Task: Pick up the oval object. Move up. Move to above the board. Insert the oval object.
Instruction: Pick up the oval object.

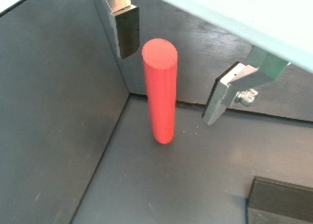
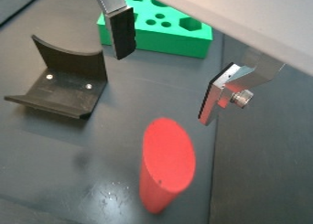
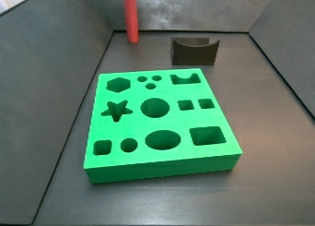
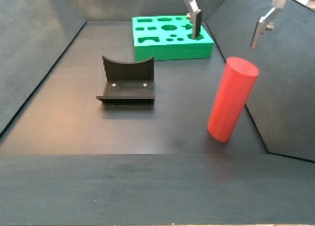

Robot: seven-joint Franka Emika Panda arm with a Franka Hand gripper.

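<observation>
Gripper (image 2: pixel 166 72): fingers (image 2: pixel 120 33) spread apart, holding nothing, hovering above the oval object (image 2: pixel 167 164). Oval object: red peg standing upright on the dark floor near a wall, well apart from the board (image 3: pixel 157 122). Board: green, flat on floor. Fixture (image 4: pixel 127 79): off to one side of peg.

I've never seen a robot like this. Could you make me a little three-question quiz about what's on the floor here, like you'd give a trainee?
1. True or false: the claw already holds the red oval peg.
2. How does the peg stand: A) upright, B) flat, C) inside the board?
3. What dark thing sits off to one side of the peg in a side view?

Key: 1. False; its fingers are open above the peg. 2. A. 3. The dark grey U-shaped block.
</observation>
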